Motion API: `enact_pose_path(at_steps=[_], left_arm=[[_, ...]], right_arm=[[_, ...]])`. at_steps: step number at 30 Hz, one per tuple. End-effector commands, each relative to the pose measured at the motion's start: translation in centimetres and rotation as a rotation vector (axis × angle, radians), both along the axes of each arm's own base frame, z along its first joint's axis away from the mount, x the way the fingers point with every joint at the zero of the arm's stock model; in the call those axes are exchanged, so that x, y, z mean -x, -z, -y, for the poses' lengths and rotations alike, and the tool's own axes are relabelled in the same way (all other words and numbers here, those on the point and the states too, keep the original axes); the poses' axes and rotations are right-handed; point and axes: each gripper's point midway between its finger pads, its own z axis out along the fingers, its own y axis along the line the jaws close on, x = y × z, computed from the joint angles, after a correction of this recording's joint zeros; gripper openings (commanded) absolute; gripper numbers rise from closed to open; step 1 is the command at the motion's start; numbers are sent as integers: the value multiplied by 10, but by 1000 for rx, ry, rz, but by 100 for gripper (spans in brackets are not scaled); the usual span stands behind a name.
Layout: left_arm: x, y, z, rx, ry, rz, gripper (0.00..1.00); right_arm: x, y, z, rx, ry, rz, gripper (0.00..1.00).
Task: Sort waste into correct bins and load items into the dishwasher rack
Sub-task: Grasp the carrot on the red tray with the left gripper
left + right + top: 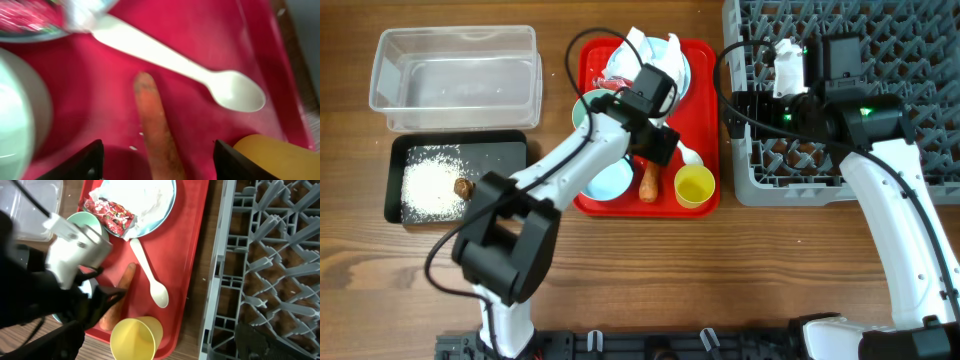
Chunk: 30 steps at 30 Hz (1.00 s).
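Two fingers of the left claw [159,159] stand apart astride the carrot [155,125] on the red tray [100,90], spoon [190,75] at 1 o'clock, cup [280,157] at 3. Black tray [510,150] holds rice [430,185] and a brown lump [463,187]; right claw [788,70], spread, hovers over the rack [900,130]

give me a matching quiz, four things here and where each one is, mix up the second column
Things:
1. carrot
2. rice
3. wrapper
4. yellow cup

Places:
A. on the plate, next to the napkin
B. in a corner of the red tray, on the rack's side
C. in the black tray
D. flat on the red tray, between the left gripper's open fingers

Pairs: 1-D, 2-C, 3-A, 4-B
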Motion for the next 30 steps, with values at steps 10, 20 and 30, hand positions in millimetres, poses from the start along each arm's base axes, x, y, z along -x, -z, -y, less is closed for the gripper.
enact_pose_path(at_steps=[10,20,30], left_arm=[[25,31,14,-81,67,-63,53],[20,36,3,-98,-1,-74,47],[28,64,-7,-160,-3,-137,44]], right_arm=[[-3,-1,2,3,19,-7,100],[-2,0,2,5,17,-8,99],[-2,0,2,5,17,-8,100]])
